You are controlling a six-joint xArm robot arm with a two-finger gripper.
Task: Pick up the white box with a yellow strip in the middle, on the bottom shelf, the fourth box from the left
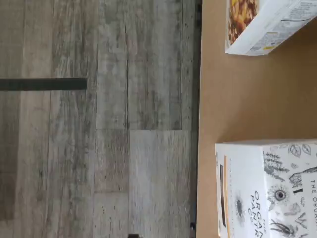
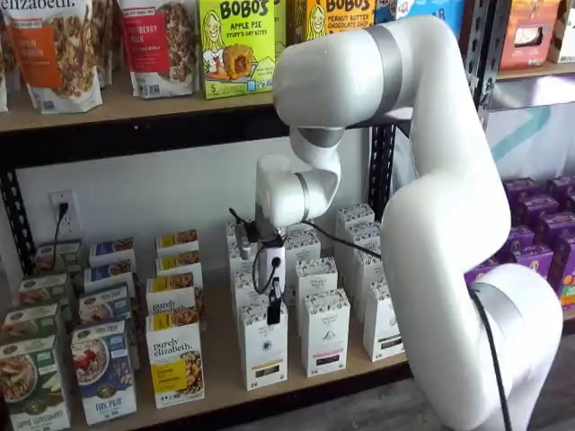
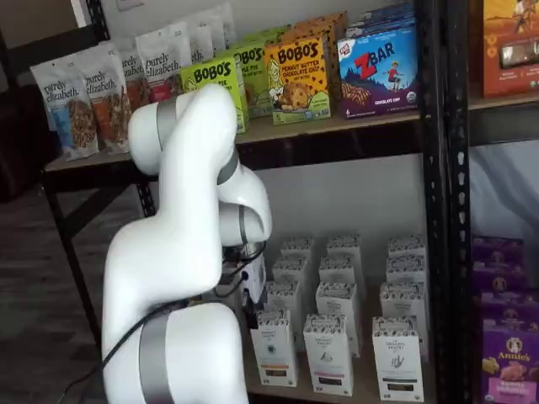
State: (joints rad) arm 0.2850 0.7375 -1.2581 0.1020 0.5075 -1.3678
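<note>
Gripper [image 2: 273, 310] hangs from the white arm [image 2: 422, 135] in front of the bottom shelf [image 2: 225, 395], black fingers pointing down, cable looping beside it. Fingers seen side-on, no clear gap visible in either shelf view; nothing between them, so it reads as released, jaws wide and empty.

White box [image 2: 263, 346] stands upright at the shelf's front edge, just below and behind the fingertips in a shelf view; cannot tell if touching. Speckled top, small round logo, black patch low on its front. In the other shelf view the same box [image 3: 274, 347] sits front-left of the white carton group, the arm covering what is to its left.

Like white cartons [image 2: 324, 330] stand to its right in rows running back toward the wall. Granola box [image 2: 175, 359], white and yellow, stands just left of it on the same board.

Wrist view, turned on its side: brown board [image 1: 247, 99] beside grey plank floor [image 1: 99, 124]; white box [image 1: 267, 191] with botanical speckled top and a thin yellow strip plus black patch on its front face; granola box corner [image 1: 262, 25] apart from it, bare board between.
</note>
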